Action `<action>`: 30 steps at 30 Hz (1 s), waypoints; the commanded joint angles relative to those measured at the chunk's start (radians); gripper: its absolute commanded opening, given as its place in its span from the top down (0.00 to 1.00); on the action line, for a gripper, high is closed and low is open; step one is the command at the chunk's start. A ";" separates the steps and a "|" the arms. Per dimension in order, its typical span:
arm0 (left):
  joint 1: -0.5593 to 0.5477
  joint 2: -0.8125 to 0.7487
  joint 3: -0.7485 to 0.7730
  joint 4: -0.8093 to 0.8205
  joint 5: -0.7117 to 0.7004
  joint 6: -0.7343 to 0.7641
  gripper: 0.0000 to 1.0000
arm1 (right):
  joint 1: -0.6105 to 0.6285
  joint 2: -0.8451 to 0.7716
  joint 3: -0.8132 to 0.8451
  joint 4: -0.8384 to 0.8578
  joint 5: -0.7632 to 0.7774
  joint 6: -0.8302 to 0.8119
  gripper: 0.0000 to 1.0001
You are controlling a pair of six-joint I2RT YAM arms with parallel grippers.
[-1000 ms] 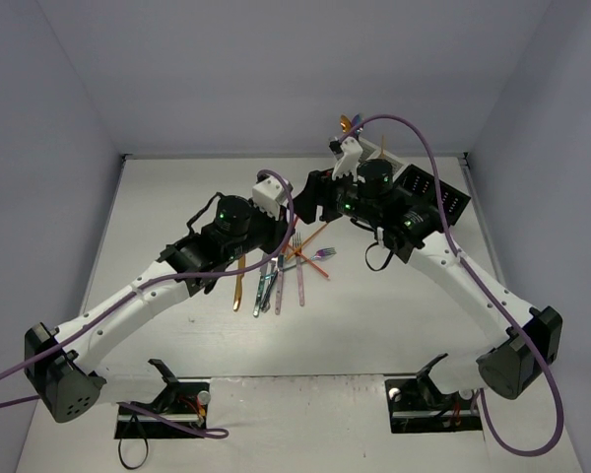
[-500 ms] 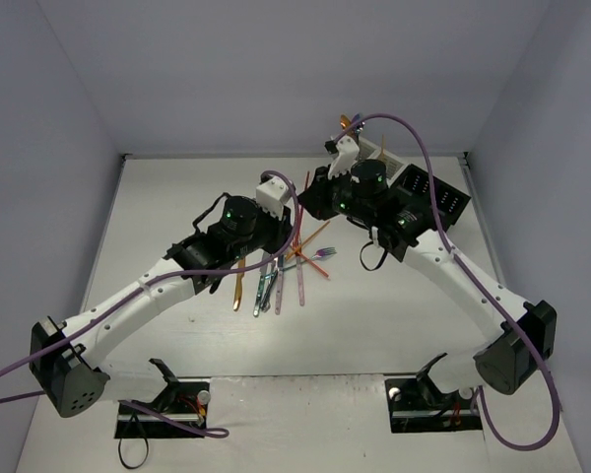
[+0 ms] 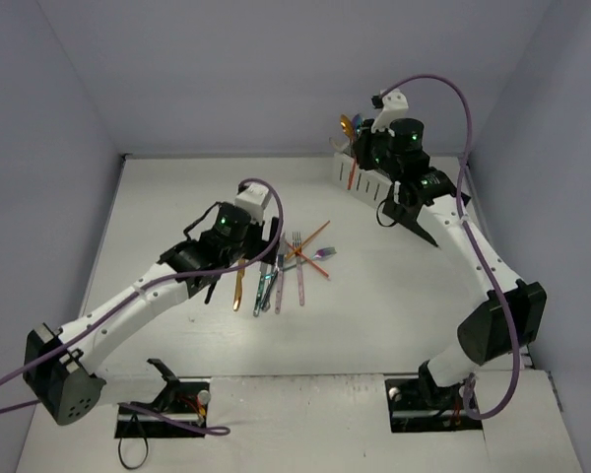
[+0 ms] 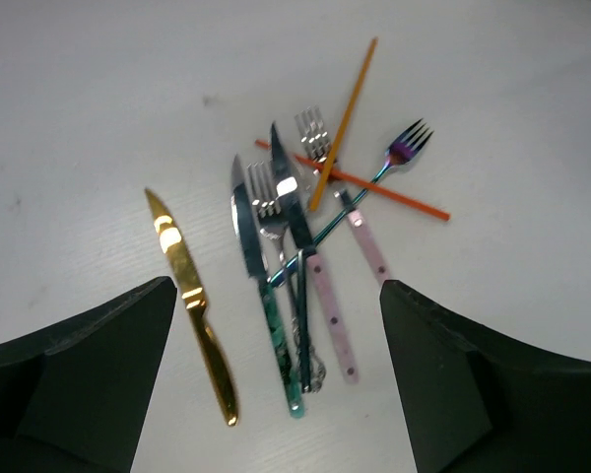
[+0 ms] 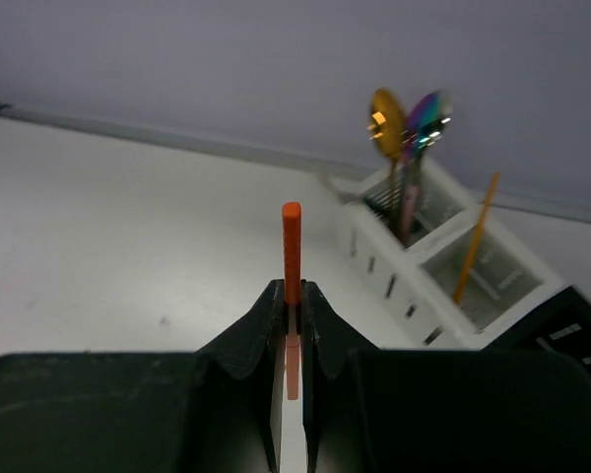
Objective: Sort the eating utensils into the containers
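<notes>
Eight or so loose utensils (image 4: 288, 192) lie in a crossed heap on the white table (image 4: 79, 99), a little left of centre in the overhead view. In the left wrist view the gold knife (image 4: 189, 291) lies apart at the left of the heap. Beside it come a green-handled knife (image 4: 266, 305) and a pink-handled knife (image 4: 325, 296). An iridescent fork (image 4: 402, 153) points to the upper right, and two thin orange pieces (image 4: 343, 123) cross over the others. The left hand (image 4: 276, 286) hangs above this heap with its jaws spread wide, one dark finger (image 4: 89, 365) at each lower corner of the frame, gripping nothing.

Farther back, at the upper right of the overhead view, the right hand (image 5: 292, 296) is raised high. Its jaws are pinched tight on a slim orange utensil (image 5: 292, 241) that stands upright; it looks like a chopstick, though its working end is hidden.

Beyond it, in the right wrist view, stands the white caddy (image 5: 379, 266). A gold spoon (image 5: 385, 118) and an iridescent spoon (image 5: 428, 113) stand in its far compartment. An orange stick (image 5: 475, 236) leans in the nearer one. The black caddy (image 5: 571, 325) adjoins it at the lower right.
</notes>
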 commanded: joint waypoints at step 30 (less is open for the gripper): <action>0.117 -0.165 -0.162 -0.233 -0.007 -0.025 0.16 | -0.220 0.386 0.160 0.286 0.167 0.024 0.65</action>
